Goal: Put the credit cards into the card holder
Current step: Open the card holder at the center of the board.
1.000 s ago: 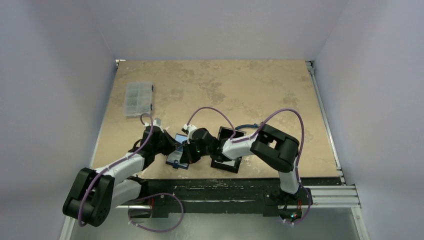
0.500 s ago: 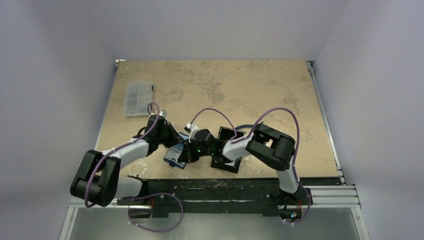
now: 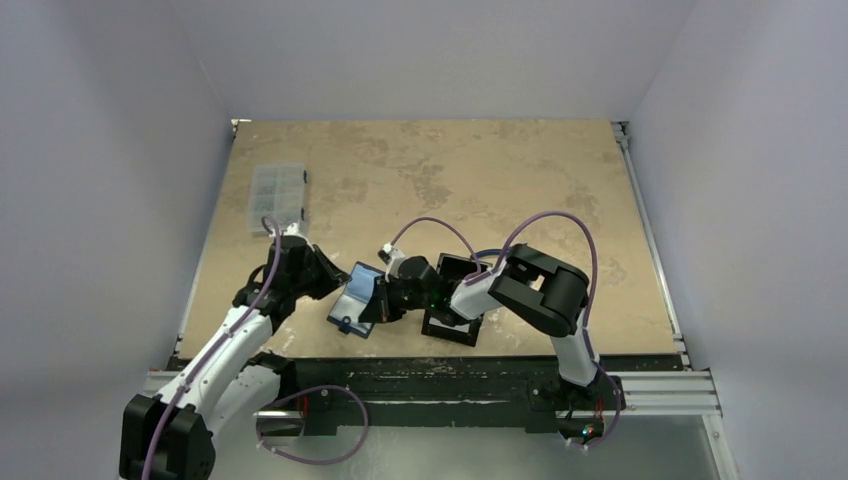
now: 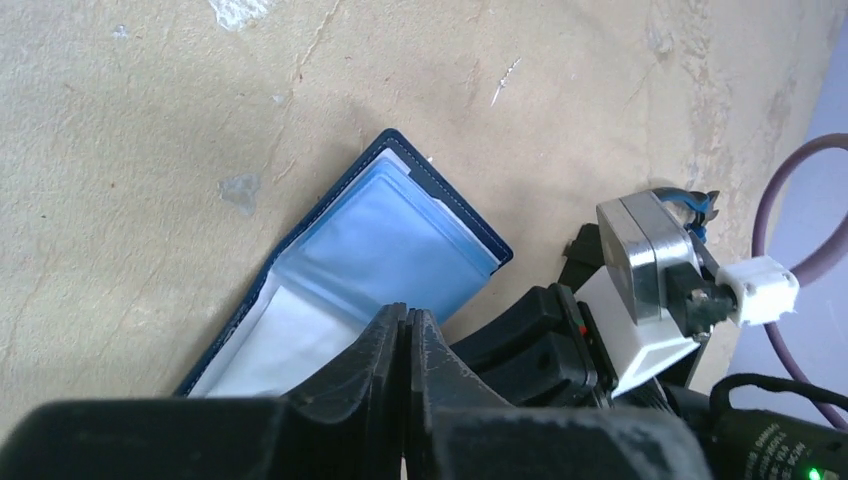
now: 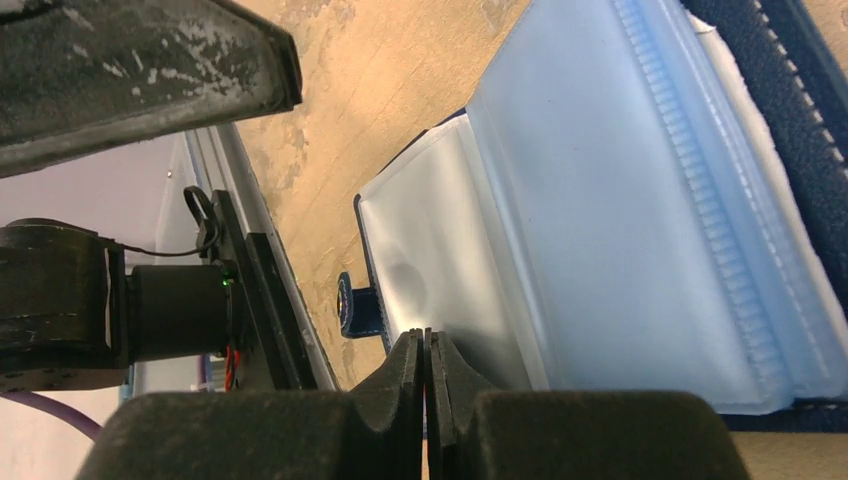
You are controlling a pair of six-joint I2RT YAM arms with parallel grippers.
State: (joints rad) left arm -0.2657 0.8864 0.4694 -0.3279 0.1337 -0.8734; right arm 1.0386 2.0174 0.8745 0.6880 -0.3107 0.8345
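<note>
Both claws are closed or nearly so, gripping nothing; the card holder is lying open on the desk between them, left claw just beside it, right claw hanging over its pale inside.

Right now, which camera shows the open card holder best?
Left wrist: the card holder lies open and almost whole, navy rim around pale blue sleeves. Top external shows it small, one edge under the right arm. Right wrist is too close: only sleeves and a snap tab.
</note>
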